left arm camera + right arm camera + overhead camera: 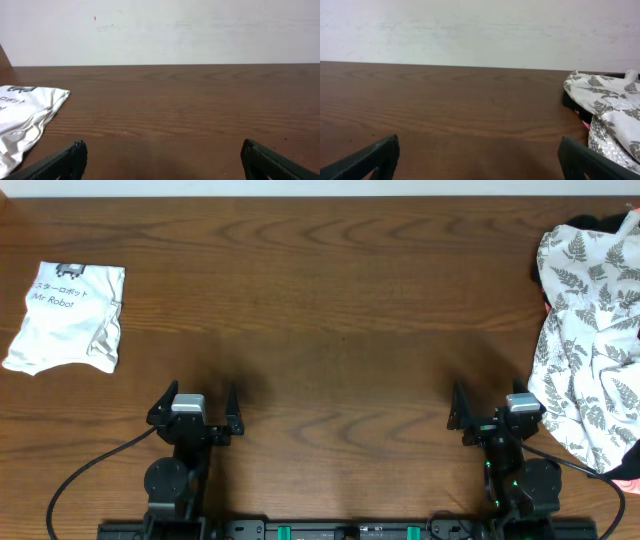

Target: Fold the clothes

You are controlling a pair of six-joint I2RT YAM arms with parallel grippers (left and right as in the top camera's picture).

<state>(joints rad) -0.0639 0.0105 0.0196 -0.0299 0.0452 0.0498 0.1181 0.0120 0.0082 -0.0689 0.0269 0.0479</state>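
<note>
Folding is not begun — our thin white cloth with grey fern leaves point(590, 330) sits bunched up (all left to do); left claw point(162, 145) and right claw point(479, 140) are apart, empty.

Overhead top-down; wrist views low, seemingly level, across the shared table point(330, 300)

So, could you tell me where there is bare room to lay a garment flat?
Bare wood spans the middle of the table, from the white shirt at left to the fern-print garment at right. The right edge is crowded with that heaped garment.
</note>
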